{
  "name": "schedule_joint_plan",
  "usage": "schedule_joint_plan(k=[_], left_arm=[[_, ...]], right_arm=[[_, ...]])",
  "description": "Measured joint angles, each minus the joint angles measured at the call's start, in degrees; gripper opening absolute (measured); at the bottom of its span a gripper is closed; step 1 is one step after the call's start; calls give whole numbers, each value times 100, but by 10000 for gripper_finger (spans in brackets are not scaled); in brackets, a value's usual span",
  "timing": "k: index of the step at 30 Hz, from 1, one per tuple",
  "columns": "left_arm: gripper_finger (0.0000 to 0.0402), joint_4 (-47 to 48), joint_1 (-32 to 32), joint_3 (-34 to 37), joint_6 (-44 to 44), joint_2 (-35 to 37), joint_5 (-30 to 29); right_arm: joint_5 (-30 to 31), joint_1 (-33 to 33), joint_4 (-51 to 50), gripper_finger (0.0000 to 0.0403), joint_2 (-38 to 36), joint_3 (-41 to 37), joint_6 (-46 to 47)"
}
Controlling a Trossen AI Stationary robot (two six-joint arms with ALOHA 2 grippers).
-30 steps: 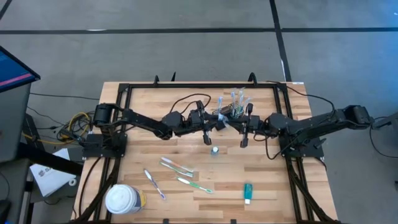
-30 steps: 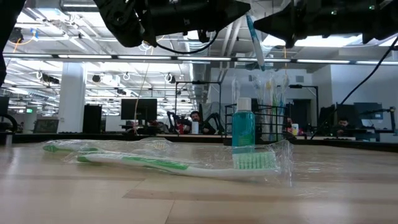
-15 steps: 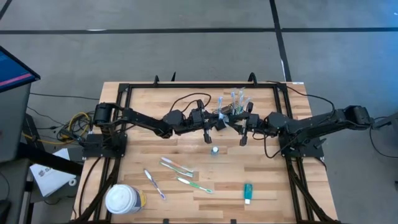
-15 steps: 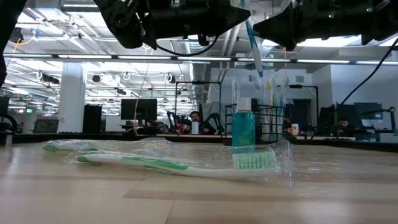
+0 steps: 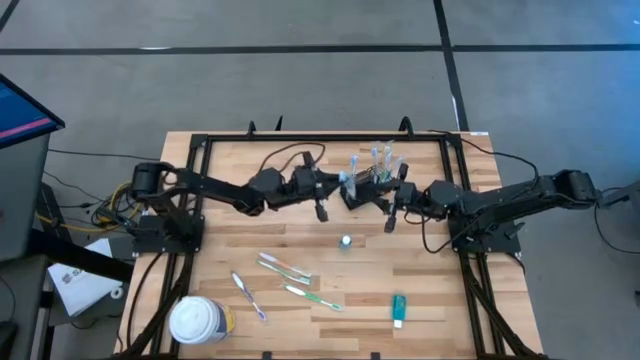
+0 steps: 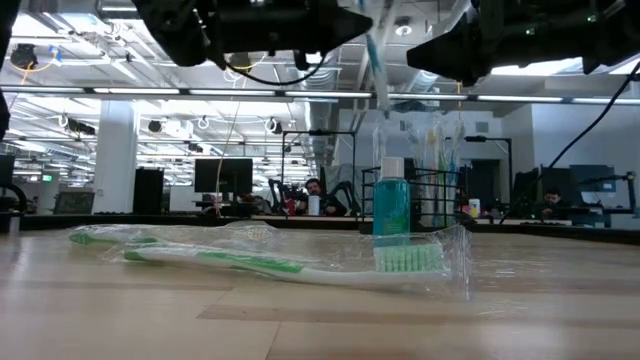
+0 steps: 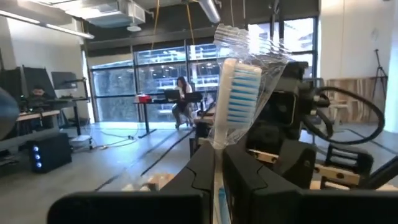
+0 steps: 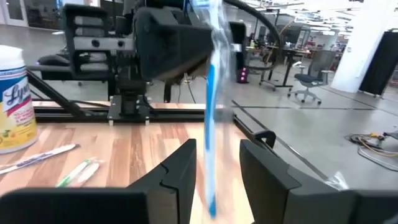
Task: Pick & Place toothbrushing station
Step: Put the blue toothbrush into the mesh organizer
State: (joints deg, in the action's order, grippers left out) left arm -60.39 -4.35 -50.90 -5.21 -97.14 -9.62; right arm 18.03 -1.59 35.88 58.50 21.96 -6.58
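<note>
While raised, left end effector (image 7: 214, 171) grips toothbrush (image 7: 235, 102)

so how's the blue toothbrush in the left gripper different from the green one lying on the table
The blue toothbrush is held up in the air, shut between the left gripper's fingers; the green toothbrush lies flat on the table, untouched. The blue one stands roughly upright, bristles up; the green one lies on its side. Both are wrapped in clear plastic.
</note>
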Motion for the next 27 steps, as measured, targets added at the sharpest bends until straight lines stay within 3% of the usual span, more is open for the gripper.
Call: schedule_joint_plan(k=[5, 27], left_arm=[[5, 16, -116, 348, 134, 253, -41], [5, 192, -654, 377, 704, 203, -40]], right_arm=[[2, 65, 6, 113, 0, 0, 49], [2, 78, 56, 113, 0, 0, 58]])
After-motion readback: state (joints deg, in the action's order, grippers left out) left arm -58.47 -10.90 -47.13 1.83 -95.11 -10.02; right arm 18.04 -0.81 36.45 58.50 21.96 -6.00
